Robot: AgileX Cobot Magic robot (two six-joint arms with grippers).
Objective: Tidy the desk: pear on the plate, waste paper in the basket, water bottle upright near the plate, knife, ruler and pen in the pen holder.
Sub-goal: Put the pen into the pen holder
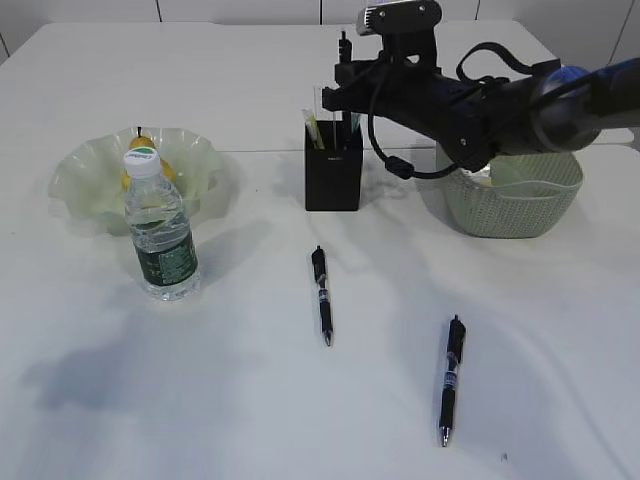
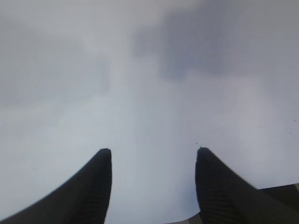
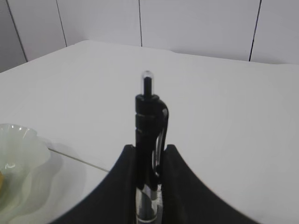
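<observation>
We see even, bright, diffuse light on the desk (image 1: 300, 400), with soft grey shadows beside the water bottle (image 1: 160, 230) and pen holder (image 1: 333, 170). The left wrist view is blurred and hazy; the right wrist view is sharper, mildly soft.

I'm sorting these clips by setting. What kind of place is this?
Likely a staged desk in a lab: plain white desk, panelled wall behind, pens and a pen holder.

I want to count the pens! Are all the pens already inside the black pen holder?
No, two pens lie flat on the desk in front of the pen holder, and the right gripper holds another pen.
</observation>
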